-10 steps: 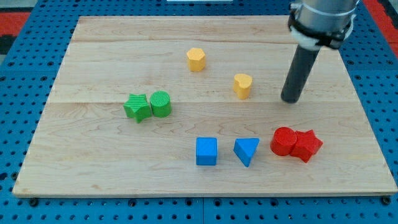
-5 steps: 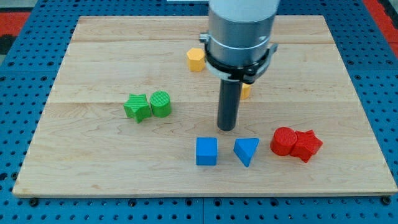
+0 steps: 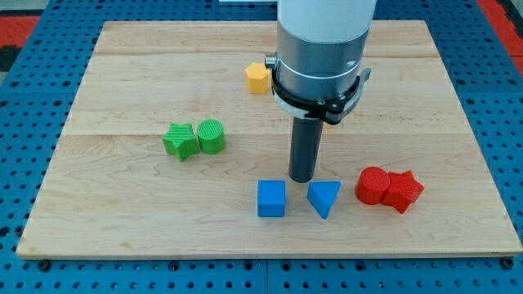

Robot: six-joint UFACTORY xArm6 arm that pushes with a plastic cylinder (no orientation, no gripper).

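Your tip (image 3: pixel 301 179) sat just above the blue cube (image 3: pixel 271 198) and blue triangle (image 3: pixel 324 198). The rod carried no gripper. No writing or containers showed on the wooden surface (image 3: pixel 122 188).

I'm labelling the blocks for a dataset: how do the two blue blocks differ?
The blue cube has a square face; the blue triangle is a wedge that narrows toward the view's bottom. The cube lies to the view's left of the triangle, with a gap between them. My tip stands just above that gap, a little nearer the triangle than the cube. Both share the same blue and similar size, side by side near the view's bottom.
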